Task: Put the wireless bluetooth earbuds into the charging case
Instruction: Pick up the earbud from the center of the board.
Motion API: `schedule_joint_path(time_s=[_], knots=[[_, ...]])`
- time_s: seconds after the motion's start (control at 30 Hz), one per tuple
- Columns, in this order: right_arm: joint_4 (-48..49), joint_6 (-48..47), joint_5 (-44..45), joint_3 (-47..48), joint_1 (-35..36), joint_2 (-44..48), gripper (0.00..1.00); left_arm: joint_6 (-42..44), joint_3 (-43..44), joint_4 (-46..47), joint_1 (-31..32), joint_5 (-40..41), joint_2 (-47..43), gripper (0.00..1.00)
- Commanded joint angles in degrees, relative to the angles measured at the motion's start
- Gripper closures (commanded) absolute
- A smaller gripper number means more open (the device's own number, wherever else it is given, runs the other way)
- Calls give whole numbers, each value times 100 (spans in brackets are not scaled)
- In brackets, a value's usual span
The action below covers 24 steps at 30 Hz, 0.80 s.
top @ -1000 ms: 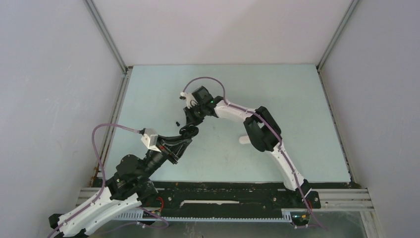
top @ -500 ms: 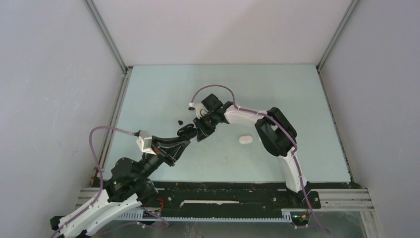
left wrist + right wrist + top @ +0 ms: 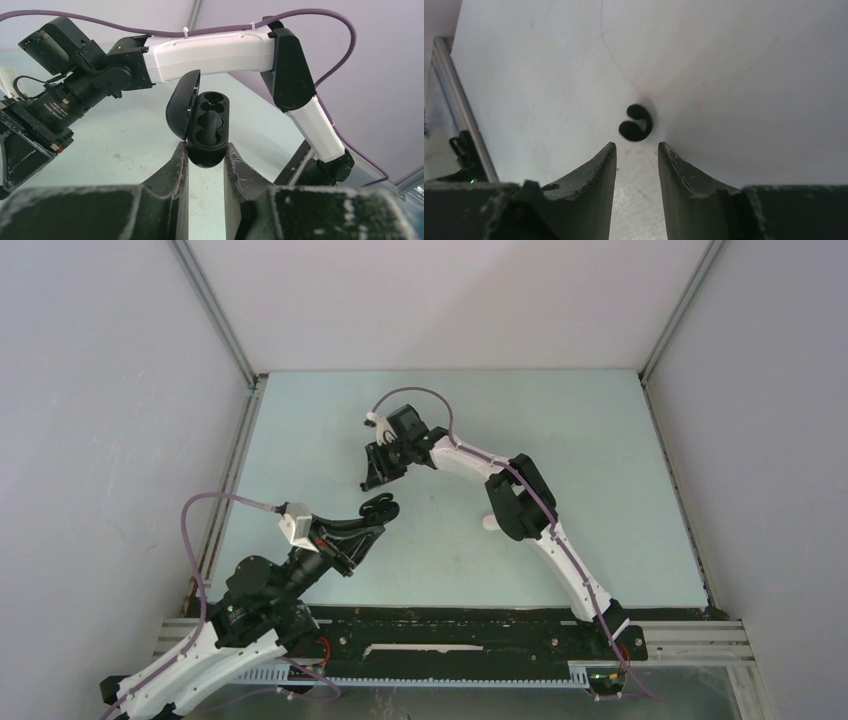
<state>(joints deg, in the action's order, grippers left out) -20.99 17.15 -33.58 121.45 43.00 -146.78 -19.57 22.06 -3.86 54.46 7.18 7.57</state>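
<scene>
A: What do we hold?
B: Our left pincer (image 3: pixel 206 152) pinches the open charging case (image 3: pixel 207 125); our right pincer (image 3: pixel 636 150), partly spread, hangs over a black earbud (image 3: pixel 636 123) on the tabletop (image 3: pixel 749 75) beyond the case.

No legible text, tiny print on right wrist housing (image 3: pixel 52 107) unreadable

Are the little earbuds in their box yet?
Partly. Done: the black case is open, clamped in the left pincer, and one bud seems to sit inside. In hand: the right pincer, open, hovers at a black earbud on the table. Left: grab it, drop it in.
</scene>
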Motion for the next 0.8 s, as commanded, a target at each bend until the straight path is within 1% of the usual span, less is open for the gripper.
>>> schedule_joint_path(time_s=[0.0, 0.13, 0.33, 0.47, 0.53, 0.63, 0.77], knots=[[-91, 198, 517, 610, 128, -251, 60, -29, 332, -22, -27, -8, 80, 100], [-112, 188, 791, 771, 209, -354, 60, -46, 351, -60, -32, -10, 86, 100], [-248, 66, 1094, 652, 356, -362, 62, -48, 325, -59, -32, -18, 73, 100], [-358, -101, 1367, 653, 521, -342, 65, -63, 317, 3, -27, -50, 84, 100], [-382, -158, 1429, 652, 580, -328, 68, -81, 303, 0, -27, -72, 73, 100], [-403, -260, 1530, 618, 639, -273, 78, -108, 282, -16, -32, -85, 7, 100], [-419, -387, 1587, 405, 679, 21, 97, -126, 268, -45, -32, -68, -95, 100]])
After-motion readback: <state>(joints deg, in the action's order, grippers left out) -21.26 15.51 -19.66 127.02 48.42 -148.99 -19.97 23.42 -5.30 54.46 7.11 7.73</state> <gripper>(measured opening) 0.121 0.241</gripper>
